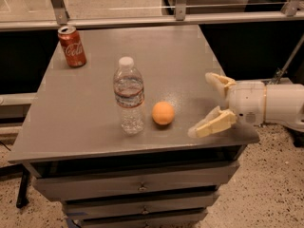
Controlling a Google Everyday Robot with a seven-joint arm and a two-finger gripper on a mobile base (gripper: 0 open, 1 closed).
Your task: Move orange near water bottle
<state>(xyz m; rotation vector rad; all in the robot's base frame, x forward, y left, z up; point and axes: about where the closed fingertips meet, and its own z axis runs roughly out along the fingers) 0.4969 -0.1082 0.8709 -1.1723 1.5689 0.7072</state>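
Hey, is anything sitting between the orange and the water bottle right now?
Nothing visible. The orange lies just right of the water bottle, with only bare table between them. The Coca-Cola can stands at the far left corner. The gripper hangs open right of the orange, apart from it.

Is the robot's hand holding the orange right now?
No, the orange sits on the table beside the water bottle, while the open gripper is apart from it near the table's edge.
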